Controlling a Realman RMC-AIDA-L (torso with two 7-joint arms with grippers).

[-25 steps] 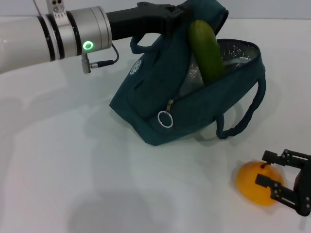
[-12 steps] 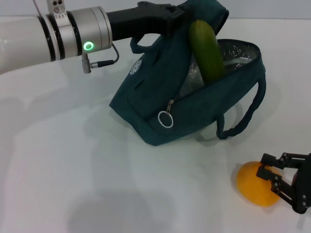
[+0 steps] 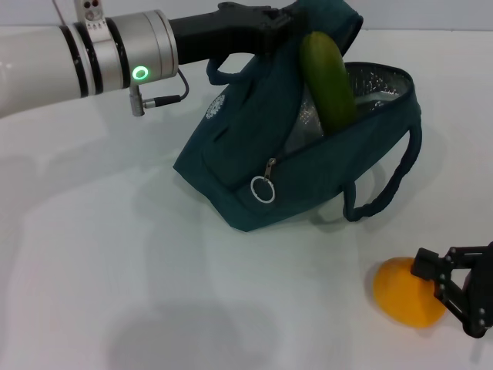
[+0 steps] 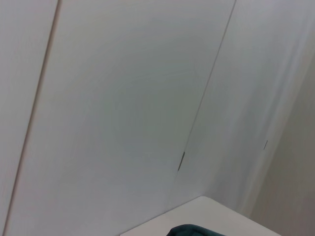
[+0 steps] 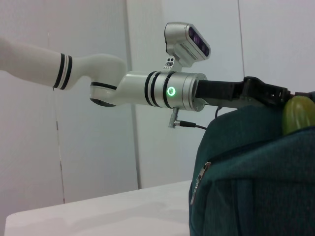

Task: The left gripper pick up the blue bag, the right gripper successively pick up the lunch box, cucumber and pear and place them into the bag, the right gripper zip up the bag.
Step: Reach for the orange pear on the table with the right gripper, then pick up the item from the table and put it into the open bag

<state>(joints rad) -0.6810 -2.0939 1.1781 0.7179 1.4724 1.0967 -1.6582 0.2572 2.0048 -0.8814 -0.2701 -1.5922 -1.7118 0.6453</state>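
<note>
My left gripper [image 3: 286, 25] is shut on the top edge of the blue bag [image 3: 254, 146], holding it tilted with its mouth open and the silvery lining [image 3: 379, 83] showing. The dark green cucumber [image 3: 326, 77] stands in the bag with its top end sticking out. Lower right on the table lies the orange-yellow pear [image 3: 402, 291]. My right gripper [image 3: 445, 291] is nearly closed at the pear's right side, fingers close together beside it. The right wrist view shows the bag [image 5: 256, 182], the cucumber tip [image 5: 298, 114] and the left gripper [image 5: 263, 91]. The lunch box is out of view.
The zipper's ring pull [image 3: 262, 189] hangs on the bag's front side, and a loop handle [image 3: 385, 185] droops toward the pear. White table [image 3: 115, 270] spreads to the front left. The left wrist view shows wall panels and a sliver of bag [image 4: 196, 230].
My right gripper has nearly closed, staying at the pear's right side. The pear, the bag and the left arm have stayed put.
</note>
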